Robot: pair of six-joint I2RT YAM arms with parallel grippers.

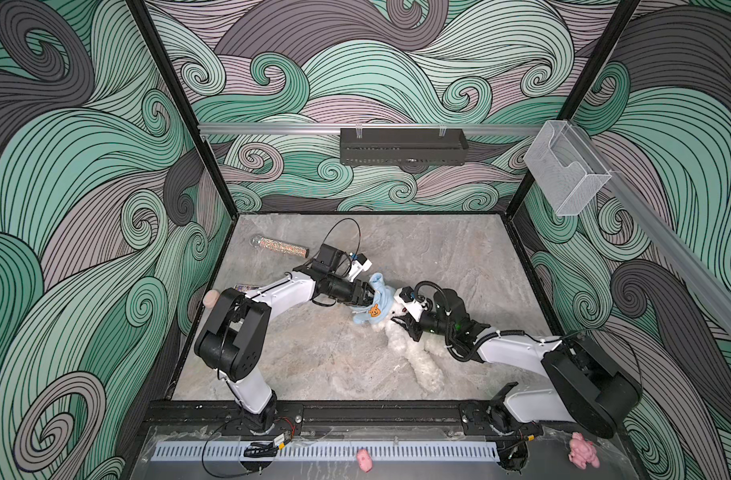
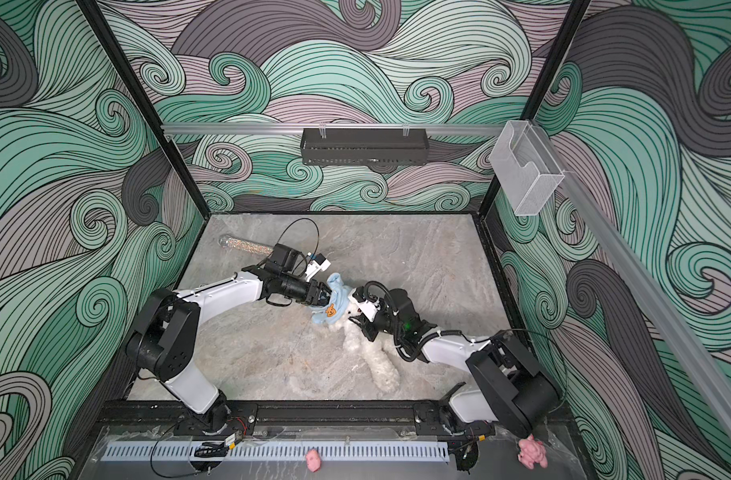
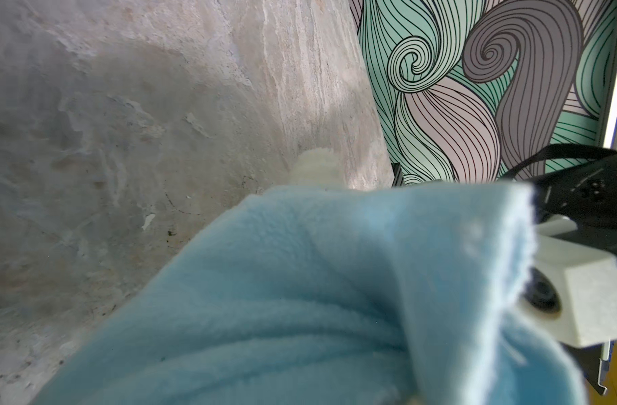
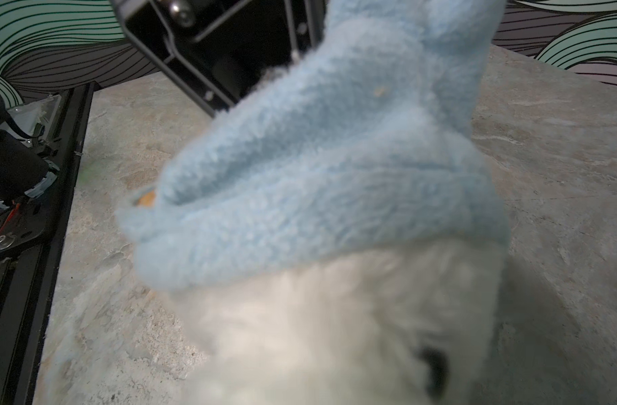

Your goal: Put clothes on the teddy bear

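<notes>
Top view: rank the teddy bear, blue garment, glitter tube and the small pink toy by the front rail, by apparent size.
1. teddy bear
2. blue garment
3. glitter tube (longer but thinner than the garment; a close call)
4. small pink toy

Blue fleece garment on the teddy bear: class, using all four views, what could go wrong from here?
1. The blue fleece garment is bunched over the teddy bear at its head end. Only the left gripper is at its folds, so it may slip off.
2. The right gripper is against the bear's fluffy body. A pull on the cloth might drag the whole bear along instead of sliding the garment down.
</notes>
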